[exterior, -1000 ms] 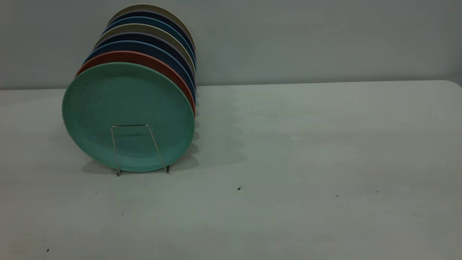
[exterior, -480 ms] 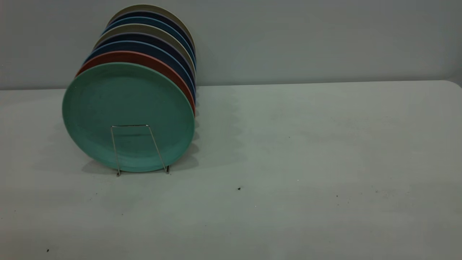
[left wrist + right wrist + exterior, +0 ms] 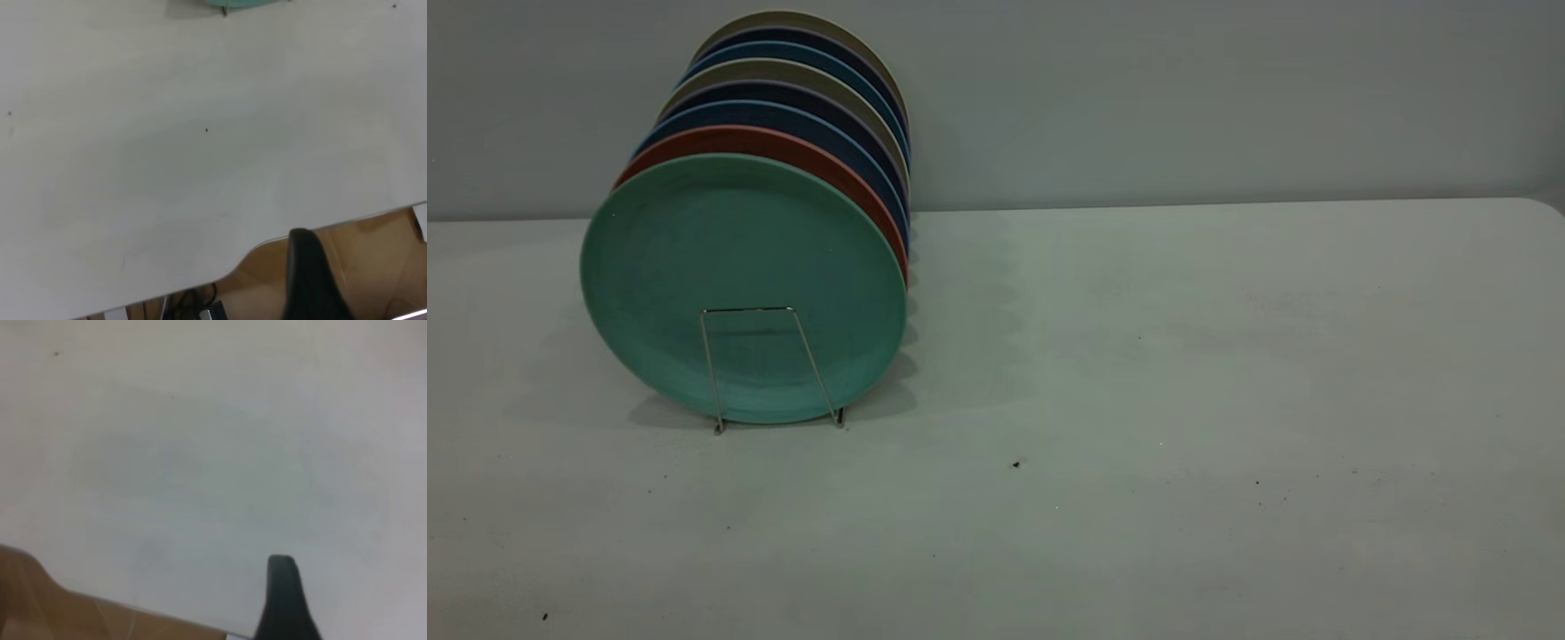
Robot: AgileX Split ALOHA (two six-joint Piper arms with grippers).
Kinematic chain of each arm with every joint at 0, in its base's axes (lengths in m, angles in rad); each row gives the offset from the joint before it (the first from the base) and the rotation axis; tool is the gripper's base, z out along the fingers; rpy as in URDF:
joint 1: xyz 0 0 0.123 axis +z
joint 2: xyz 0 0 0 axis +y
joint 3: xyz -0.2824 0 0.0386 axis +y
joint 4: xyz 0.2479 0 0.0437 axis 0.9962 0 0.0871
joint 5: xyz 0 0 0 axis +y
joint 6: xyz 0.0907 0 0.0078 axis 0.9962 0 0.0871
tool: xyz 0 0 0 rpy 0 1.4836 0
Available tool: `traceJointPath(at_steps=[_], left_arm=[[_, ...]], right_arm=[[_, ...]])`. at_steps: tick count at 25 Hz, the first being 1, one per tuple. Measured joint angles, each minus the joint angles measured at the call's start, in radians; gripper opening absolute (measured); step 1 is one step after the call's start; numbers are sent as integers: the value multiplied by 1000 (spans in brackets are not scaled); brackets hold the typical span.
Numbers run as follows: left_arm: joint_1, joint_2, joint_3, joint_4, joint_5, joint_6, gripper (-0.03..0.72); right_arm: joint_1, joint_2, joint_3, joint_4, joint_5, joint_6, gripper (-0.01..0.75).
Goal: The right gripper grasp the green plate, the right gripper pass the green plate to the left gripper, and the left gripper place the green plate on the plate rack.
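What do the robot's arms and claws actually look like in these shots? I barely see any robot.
Very little shows. The exterior view has no arm in it. Each wrist view catches one matte black, rounded, tapering finger: the left gripper's and the right gripper's. No cables, markings or second finger can be made out.

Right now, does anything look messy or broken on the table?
Nothing looks broken or spilled. The green plate stands on edge at the front of the plate rack, with the other plates lined up neatly behind it. Only a few tiny dark specks dot the table.
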Motion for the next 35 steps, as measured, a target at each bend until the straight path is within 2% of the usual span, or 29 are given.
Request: traceJointPath(at_steps=[19, 28, 35], left_arm=[[-1, 0, 7, 18, -10, -26, 446], [-1, -146, 7, 18, -9, -26, 446], [-2, -156, 7, 18, -9, -26, 446]], right_arm=[[0, -1, 4, 2, -12, 1, 548], [-12, -93, 4, 3, -13, 1, 548], [-12, -94, 4, 3, -13, 1, 548]])
